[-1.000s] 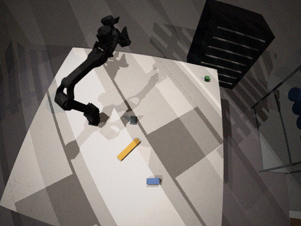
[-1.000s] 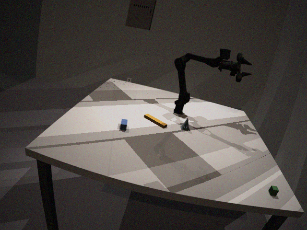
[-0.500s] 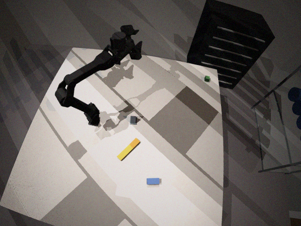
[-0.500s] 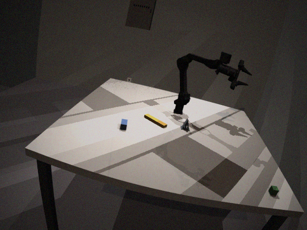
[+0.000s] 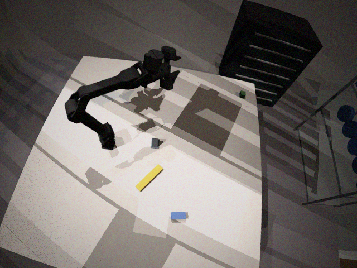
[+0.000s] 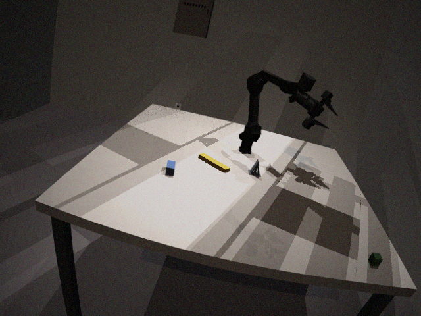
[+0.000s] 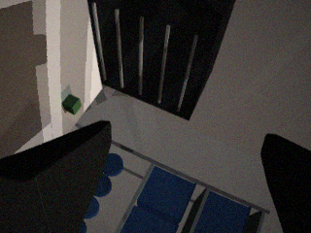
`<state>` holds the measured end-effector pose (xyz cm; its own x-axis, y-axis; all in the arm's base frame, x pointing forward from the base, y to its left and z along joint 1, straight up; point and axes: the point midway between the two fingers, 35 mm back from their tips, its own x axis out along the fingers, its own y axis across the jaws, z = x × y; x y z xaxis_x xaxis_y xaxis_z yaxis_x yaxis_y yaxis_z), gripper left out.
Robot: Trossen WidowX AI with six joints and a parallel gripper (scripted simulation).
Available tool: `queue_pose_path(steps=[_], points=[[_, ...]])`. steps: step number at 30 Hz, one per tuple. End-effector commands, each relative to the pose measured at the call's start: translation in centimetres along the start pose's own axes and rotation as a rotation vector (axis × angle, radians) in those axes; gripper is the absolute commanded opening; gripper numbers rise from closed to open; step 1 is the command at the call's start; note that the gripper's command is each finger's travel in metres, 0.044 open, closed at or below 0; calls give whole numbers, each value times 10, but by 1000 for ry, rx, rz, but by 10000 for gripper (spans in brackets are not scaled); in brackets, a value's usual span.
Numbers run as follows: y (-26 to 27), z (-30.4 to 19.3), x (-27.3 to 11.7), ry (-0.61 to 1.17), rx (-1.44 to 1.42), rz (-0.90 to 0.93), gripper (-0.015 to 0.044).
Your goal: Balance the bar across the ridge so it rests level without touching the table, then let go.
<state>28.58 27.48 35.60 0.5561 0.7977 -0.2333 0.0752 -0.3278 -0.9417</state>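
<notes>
Gripper (image 5: 179, 63) (image 6: 333, 121) (image 7: 189, 138) spread wide and empty, the yellow bar (image 5: 149, 177) (image 6: 214, 162) lies flat on the worktop (image 5: 213, 184) (image 6: 152, 204) (image 7: 73, 53), unbalanced, apart from its ridge (image 5: 155, 143) (image 6: 254, 169).

Bar flat on pale table (image 5: 218, 184) (image 6: 163, 210)

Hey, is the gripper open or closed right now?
Open. In the wrist view the gripper's two fingers stand wide apart, with nothing held between them.
</notes>
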Motion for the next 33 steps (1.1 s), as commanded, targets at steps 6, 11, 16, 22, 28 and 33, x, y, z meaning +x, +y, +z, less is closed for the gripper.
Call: queue_pose_path(steps=[6,11,16,22,28,33], points=[[49,-45,-3,113,117,160,315],[77,-69,-10,178,185,248,315],[105,-91,-21,243,257,333,315],[138,-114,-39,321,348,432,315],[170,-134,-60,397,444,528,315],[197,-147,-81,460,528,604,315]])
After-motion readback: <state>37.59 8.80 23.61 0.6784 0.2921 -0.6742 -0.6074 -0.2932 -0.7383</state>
